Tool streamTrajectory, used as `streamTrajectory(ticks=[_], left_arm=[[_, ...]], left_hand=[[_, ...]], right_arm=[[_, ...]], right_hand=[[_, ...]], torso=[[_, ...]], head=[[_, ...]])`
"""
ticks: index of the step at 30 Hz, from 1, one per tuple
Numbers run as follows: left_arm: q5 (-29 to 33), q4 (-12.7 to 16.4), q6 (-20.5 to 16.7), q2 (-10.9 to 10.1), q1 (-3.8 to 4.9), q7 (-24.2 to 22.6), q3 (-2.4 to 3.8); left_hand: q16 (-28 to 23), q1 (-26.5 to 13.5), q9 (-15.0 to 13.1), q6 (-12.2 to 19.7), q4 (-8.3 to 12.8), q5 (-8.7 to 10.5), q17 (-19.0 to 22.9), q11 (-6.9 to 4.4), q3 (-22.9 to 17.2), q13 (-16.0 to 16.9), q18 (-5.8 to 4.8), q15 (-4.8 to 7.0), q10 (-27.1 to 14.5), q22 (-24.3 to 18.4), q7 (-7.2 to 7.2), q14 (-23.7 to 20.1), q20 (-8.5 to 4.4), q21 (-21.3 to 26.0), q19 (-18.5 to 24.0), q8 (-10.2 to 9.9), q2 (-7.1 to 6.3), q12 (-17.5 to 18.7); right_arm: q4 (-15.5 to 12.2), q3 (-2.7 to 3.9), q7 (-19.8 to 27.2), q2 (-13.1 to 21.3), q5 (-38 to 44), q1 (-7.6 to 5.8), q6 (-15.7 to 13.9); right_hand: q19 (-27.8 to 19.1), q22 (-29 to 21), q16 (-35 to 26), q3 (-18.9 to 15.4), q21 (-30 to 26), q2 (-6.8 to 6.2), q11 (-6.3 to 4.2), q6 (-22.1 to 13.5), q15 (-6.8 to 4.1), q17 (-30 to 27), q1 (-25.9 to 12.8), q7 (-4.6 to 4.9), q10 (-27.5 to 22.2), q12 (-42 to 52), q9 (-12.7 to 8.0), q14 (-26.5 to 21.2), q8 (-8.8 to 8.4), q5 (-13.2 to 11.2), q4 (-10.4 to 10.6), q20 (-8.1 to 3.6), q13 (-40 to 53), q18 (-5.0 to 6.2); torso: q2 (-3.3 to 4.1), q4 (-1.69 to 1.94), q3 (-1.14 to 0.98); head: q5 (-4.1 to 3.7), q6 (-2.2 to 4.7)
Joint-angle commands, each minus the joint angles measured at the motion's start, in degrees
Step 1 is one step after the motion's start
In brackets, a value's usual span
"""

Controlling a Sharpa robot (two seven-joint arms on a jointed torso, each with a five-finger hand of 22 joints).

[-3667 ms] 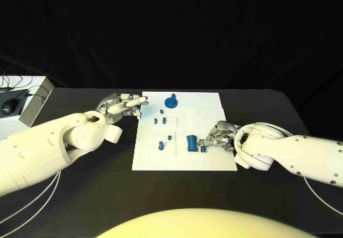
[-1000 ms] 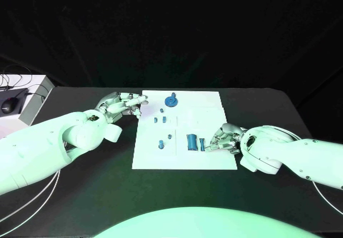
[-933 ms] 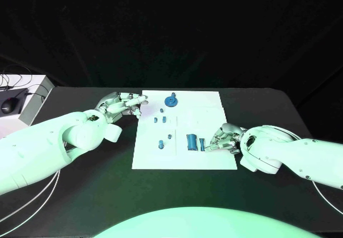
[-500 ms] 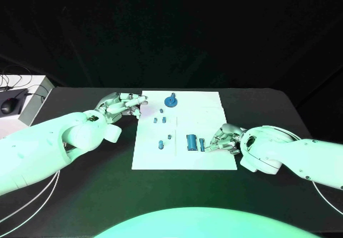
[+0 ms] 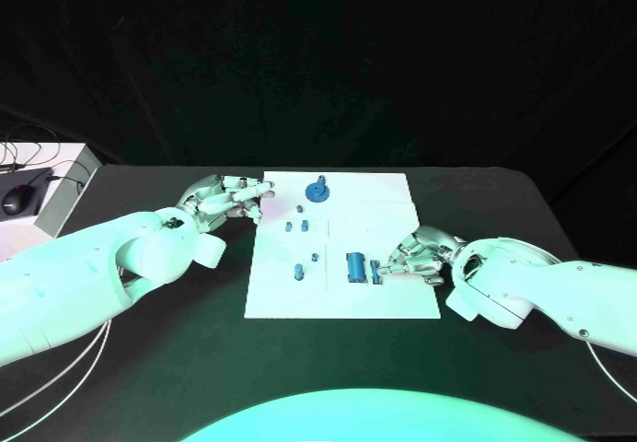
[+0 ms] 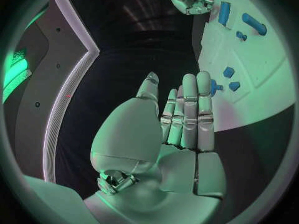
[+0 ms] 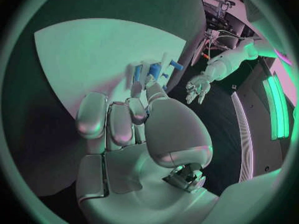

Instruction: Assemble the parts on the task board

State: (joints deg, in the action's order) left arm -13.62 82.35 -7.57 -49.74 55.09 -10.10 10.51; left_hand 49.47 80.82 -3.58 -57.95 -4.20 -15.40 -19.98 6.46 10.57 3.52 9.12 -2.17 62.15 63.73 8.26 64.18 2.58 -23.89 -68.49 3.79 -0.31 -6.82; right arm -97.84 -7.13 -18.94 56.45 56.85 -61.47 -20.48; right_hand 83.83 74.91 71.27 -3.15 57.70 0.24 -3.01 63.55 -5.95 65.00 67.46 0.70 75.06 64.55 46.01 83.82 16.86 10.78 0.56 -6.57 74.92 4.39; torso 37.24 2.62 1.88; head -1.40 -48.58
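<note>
Lying in the middle of the black counter [image 5: 159,368], the white task board [image 5: 348,302] carries several blue parts: a round disc part [image 5: 318,191] near its far edge, small pegs [image 5: 295,223] below that, an oblong part [image 5: 299,272] toward the left side, and a larger rectangular block [image 5: 356,266] nearer the right. The right hand [image 5: 414,260] rests on the board's right side with its fingertips [image 5: 385,268] at a slim blue piece [image 5: 375,272] just beside the block; whether it actually grips that piece I cannot tell. The left hand [image 5: 228,196] hovers at the board's far left corner, fingers loosely together and straight, holding nothing.
</note>
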Motion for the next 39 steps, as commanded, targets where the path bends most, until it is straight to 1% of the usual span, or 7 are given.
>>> streamTrajectory(ticks=[1, 7, 14, 23, 37, 38, 39], left_arm=[[0.2, 0.0, 0.1, 0.2, -0.04, -1.6, 0.05], [1.2, -0.8, -2.3, 0.5, -0.04, -4.3, 0.05], [3.2, -2.6, -6.6, 1.9, -0.04, -8.1, 0.05], [5.5, -6.6, -10.3, 4.5, 0.01, -11.5, 0.09], [6.2, -11.3, -11.0, 8.0, 0.07, -12.9, 0.21], [5.3, -11.1, -10.3, 7.7, 0.03, -11.1, 0.14], [5.4, -11.0, -10.4, 7.7, 0.05, -11.1, 0.10]], left_hand=[[-0.2, 0.0, -0.1, 0.1, 0.1, 0.18, 0.1, 0.07, -0.1, 0.1, 1.03, -0.23, -0.3, -0.1, 0.01, -0.3, -0.02, 0.2, -0.1, -0.1, -0.06, -0.2], [-0.4, 0.1, 0.0, -0.6, 0.1, 0.18, 0.2, -0.32, -0.1, 0.0, 0.83, -0.08, 1.3, -0.2, -0.09, -0.7, -0.02, 0.5, 0.3, -0.1, 0.05, -0.7], [-7.1, 0.4, 0.0, -1.5, -0.2, 0.13, 3.4, -0.61, -0.1, 0.0, -0.48, -0.69, 4.0, -2.9, -0.16, -3.8, 1.03, 4.7, 4.5, 0.0, 0.44, -0.2], [-46.0, 1.1, 0.0, -1.5, -0.6, 0.03, 14.7, 1.12, -0.6, -0.2, -3.18, -5.21, 2.4, -30.1, -0.96, -0.9, 6.91, 20.0, 15.1, 0.0, 0.30, 3.4], [-46.4, 0.4, 0.3, 4.4, 0.0, 0.08, 16.8, 3.53, -2.7, -0.2, -3.24, -8.62, -3.3, -59.9, -1.96, -16.4, 11.02, 20.1, 19.6, -0.5, -0.40, 3.5], [-49.5, -23.9, 3.6, 58.0, 4.2, 15.40, 20.0, -6.46, -10.6, -3.5, -9.12, 2.17, -20.9, -63.7, -8.26, -64.2, -2.58, 23.9, 68.5, -3.8, 0.31, 6.8], [-49.5, -25.0, 3.6, 58.0, 4.2, 15.40, 20.0, -6.46, -10.6, -3.5, -9.12, 2.17, -21.9, -63.7, -8.26, -64.2, -2.58, 23.9, 68.5, -3.8, 0.31, 6.8]], right_arm=[[0.6, 0.09, 10.8, 0.1, -8.3, -0.35, -5.2], [4.5, 0.20, 22.3, -0.7, -20.0, -1.40, -8.2], [13.1, 0.51, 33.6, -4.3, -33.2, -2.11, -9.0], [27.7, 1.55, 42.0, -12.2, -43.4, -2.10, -7.6], [33.5, 2.47, 46.5, -15.6, -46.5, -1.41, -4.2], [33.4, 2.41, 43.2, -15.5, -44.7, -1.48, -6.4], [33.3, 2.43, 43.2, -15.5, -44.7, -1.47, -6.5]], right_hand=[[3.9, 7.3, -1.0, -0.3, -1.3, 0.05, 0.41, -0.6, 0.16, -0.8, -0.3, 0.37, -0.9, -0.9, -0.4, -0.2, -0.72, 0.2, 0.3, 0.00, -0.5, 0.22], [3.5, 6.3, -3.5, -0.6, -5.7, 0.73, 0.96, -0.9, 0.56, -3.4, 0.4, 1.12, -2.6, -3.1, -2.1, -0.7, -3.09, 0.6, -0.5, 0.45, -2.1, 0.72], [-0.4, -6.9, -20.9, -0.6, -40.2, 1.73, 2.49, -3.0, 1.83, -17.7, 1.9, 3.61, -10.4, -20.2, -6.7, -3.6, -8.87, 2.0, -2.9, 1.80, -16.2, 3.24], [-8.4, -25.4, -40.2, 1.2, -54.1, 3.36, 6.05, -6.1, 5.61, -28.2, 4.9, 7.54, -13.7, -38.0, -23.8, -11.4, -13.16, 3.0, -6.5, 5.48, -41.1, 0.76], [-20.5, -56.1, -67.6, 7.3, -53.8, 3.02, 10.00, -3.7, 11.18, -57.8, 5.8, 8.13, -10.0, -60.8, -42.2, -13.0, -13.26, 2.0, -8.9, 11.90, -71.6, 1.26], [-39.6, -74.9, -71.3, 3.2, -57.7, -0.24, 3.01, -21.9, 5.95, -65.0, -16.2, -0.70, -29.5, -64.5, -46.0, -34.3, -16.86, -10.8, -0.6, 6.57, -74.9, -4.39], [-40.3, -74.9, -71.3, 3.2, -57.7, -0.24, 3.01, -22.5, 5.95, -65.0, -17.0, -0.70, -30.4, -64.5, -46.0, -35.2, -16.86, -10.8, -0.6, 6.57, -74.9, -4.39]], torso=[[-0.05, -0.04, 0.06], [-0.40, -0.07, 0.12], [-1.57, -0.51, 0.37], [-3.40, -1.39, 0.46], [-3.71, -1.66, -0.11], [-3.85, -1.56, 0.10], [-3.87, -1.57, 0.09]], head=[[-0.03, 0.28], [0.05, 1.17], [0.47, 3.52], [1.48, 6.26], [1.71, 7.48], [1.76, 7.26], [1.75, 7.32]])
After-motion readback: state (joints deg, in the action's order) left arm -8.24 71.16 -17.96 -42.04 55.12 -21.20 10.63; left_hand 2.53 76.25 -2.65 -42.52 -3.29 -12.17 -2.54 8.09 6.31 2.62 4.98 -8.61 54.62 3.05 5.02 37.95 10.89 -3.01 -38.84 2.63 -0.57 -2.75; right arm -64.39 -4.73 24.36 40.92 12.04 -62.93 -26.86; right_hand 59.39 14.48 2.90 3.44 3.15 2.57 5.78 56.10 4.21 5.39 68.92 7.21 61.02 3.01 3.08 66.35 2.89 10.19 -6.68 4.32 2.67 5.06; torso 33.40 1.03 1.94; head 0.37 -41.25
